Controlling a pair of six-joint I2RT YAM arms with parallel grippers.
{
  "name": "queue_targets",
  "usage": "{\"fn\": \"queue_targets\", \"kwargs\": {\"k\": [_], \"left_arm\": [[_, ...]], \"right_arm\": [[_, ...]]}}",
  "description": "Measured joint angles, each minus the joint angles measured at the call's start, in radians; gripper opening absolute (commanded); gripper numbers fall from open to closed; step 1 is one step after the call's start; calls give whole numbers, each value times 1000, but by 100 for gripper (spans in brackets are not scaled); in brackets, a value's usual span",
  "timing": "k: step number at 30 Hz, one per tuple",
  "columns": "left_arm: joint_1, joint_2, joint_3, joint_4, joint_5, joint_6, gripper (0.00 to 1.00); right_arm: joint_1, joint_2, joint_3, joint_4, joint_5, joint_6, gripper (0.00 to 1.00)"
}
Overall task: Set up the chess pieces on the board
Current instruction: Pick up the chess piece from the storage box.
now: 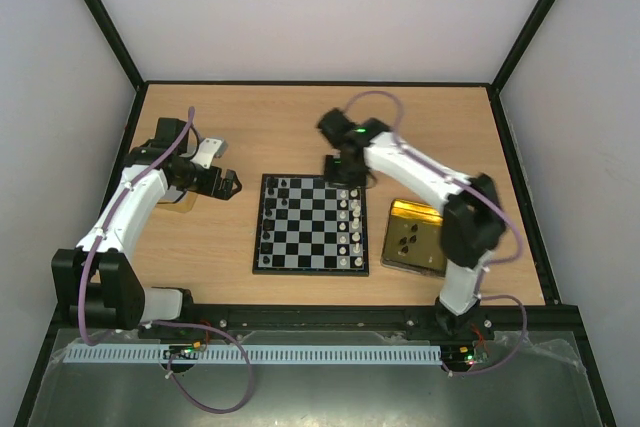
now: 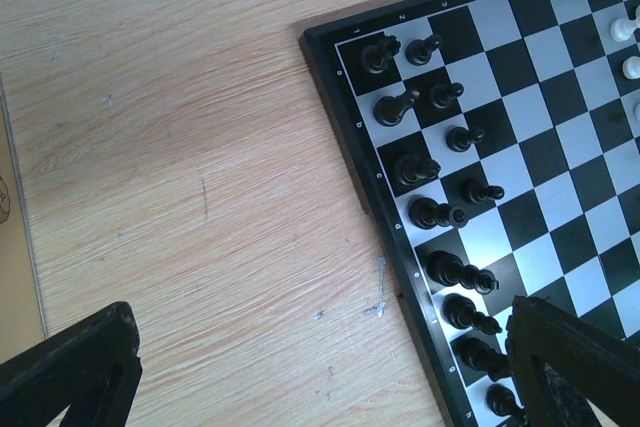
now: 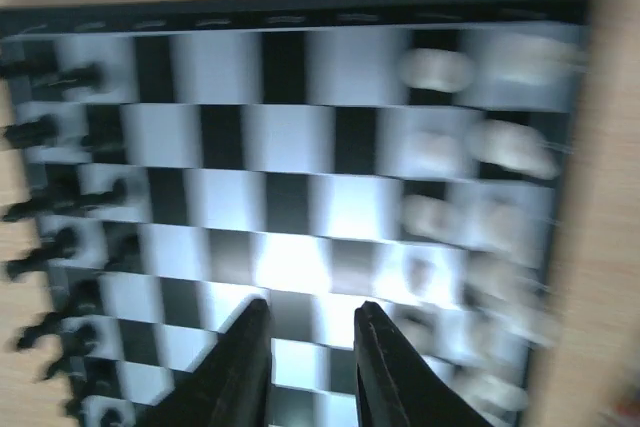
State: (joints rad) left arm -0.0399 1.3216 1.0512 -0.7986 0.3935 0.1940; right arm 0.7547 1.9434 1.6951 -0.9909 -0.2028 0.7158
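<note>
The board [image 1: 310,237] lies at the table's middle. Black chess pieces [image 1: 273,209] stand in two columns along its left side, white ones [image 1: 350,217] along its right side. In the left wrist view the black pieces [image 2: 430,162] stand in two rows on the board [image 2: 560,147]. My left gripper [image 1: 228,184] hovers left of the board, open and empty [image 2: 320,347]. My right gripper [image 1: 345,172] is over the board's far right corner. In the blurred right wrist view it [image 3: 312,307] is open with nothing between the fingers, above the board [image 3: 290,197].
A shiny gold tin [image 1: 400,209] right of the board holds a few dark pieces [image 1: 408,240]. A tan box [image 1: 180,202] lies under my left arm, its edge showing in the left wrist view [image 2: 10,247]. Black frame rails and white walls surround the table.
</note>
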Motion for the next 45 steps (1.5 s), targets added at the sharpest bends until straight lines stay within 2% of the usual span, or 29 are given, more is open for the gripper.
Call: {"fn": "queue_targets", "kwargs": {"k": [3,6,9,15,22,31,45], "left_arm": [[0,1,0,0,3,0,99],[0,7,0,0,6,0,99],[0,19,0,0,9,0,99],[0,32,0,0,10,0,99],[0,36,0,0,10,0,99],[0,43,0,0,10,0,99],[0,71,0,-1,11,1,99]], "right_arm": [[-152,-223,-246,24,24,12,22],[-304,-360,-423,32,53,18,22],[-389,-426,-551,34,74,14,22],[-467,-475,-713,76,68,2,22],[-508,-482,-798,145,33,-6,22],[-527,-440,-807,208,17,-18,22],[-566,-436,-808,210,19,-51,22]]}}
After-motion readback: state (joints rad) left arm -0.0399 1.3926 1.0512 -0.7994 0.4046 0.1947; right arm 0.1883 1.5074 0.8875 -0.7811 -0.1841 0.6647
